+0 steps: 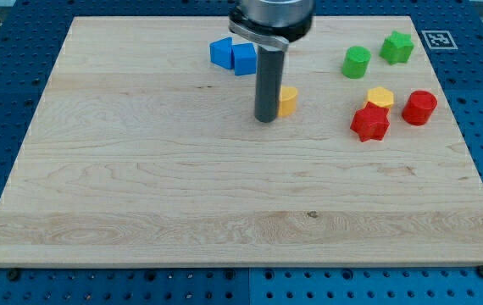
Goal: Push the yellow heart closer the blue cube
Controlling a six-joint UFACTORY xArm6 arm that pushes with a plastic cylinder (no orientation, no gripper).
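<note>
The yellow heart (pixel 288 100) lies near the board's top middle, partly hidden behind my rod. My tip (pixel 265 119) rests on the board right at the heart's left side, touching or almost touching it. The blue cube (pixel 244 58) sits above and to the left of the heart, close to the top edge. A second blue block (pixel 220 52) touches the cube's left side.
At the view's right are a green cylinder (pixel 356 62), a green star (pixel 397 47), a yellow hexagon (pixel 380 97), a red star (pixel 370 124) and a red cylinder (pixel 419 108). The wooden board (pixel 140 195) lies on a blue pegboard.
</note>
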